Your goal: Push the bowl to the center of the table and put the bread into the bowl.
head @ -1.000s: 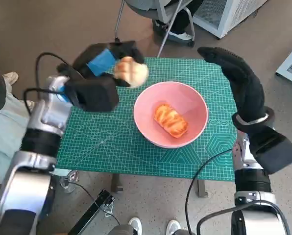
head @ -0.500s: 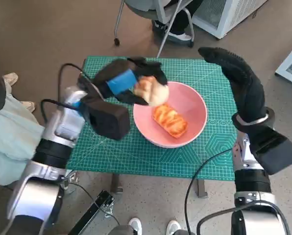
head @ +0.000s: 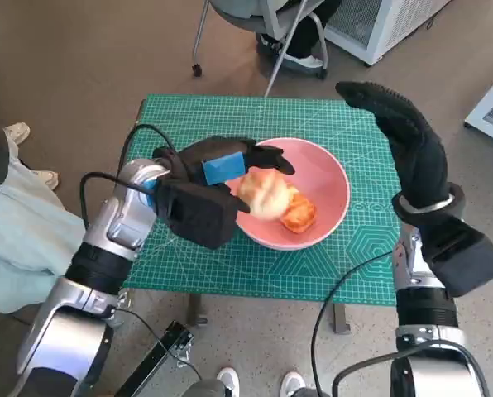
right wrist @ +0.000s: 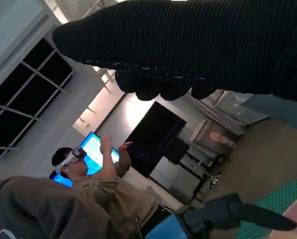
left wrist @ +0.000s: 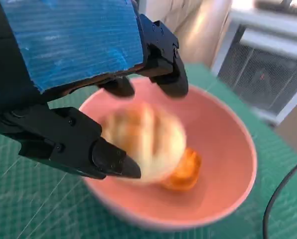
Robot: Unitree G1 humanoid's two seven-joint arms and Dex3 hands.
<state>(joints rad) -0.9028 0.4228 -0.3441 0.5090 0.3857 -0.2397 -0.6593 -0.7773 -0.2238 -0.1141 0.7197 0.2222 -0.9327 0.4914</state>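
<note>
Between left hand (left wrist: 74,94) fingers (left wrist: 169,69), spread apart: pale bread roll (head: 265,195), blurred, likely just let go, over pink bowl (head: 329,178) mid-table beside 1 orange bun (head: 299,212). Right hand (head: 404,145) raised, flat, holding nothing. Risk: roll bouncing off bun, out over rim.

Brown floor (head: 89,58), dark windows (right wrist: 19,99)

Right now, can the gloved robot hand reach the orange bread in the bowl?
Probably not easily: the right robot hand is raised beside the bowl, and the left robot hand with the pale bun covers the orange bread.
</note>
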